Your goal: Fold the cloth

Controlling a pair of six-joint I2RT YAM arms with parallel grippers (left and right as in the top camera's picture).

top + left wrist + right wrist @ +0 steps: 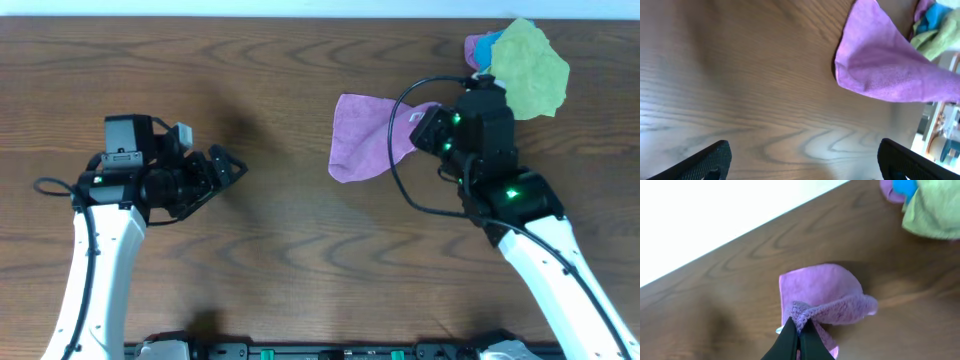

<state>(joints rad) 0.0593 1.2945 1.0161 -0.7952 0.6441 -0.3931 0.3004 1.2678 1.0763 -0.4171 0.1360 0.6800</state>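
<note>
Right wrist: cloth point(820, 290) edge between fingers point(787, 342)

From overhead, the right arm point(478, 135) covers the right part of the cloth point(362, 140). Near the far right corner of the table point(280, 260), the green cloth point(530, 68) hides most of the blue cloth point(487, 48). The left wrist picture's bottom edge cuts off the fingers point(710, 161) of the left gripper point(802, 145); its right edge cuts off the cloth.
</note>
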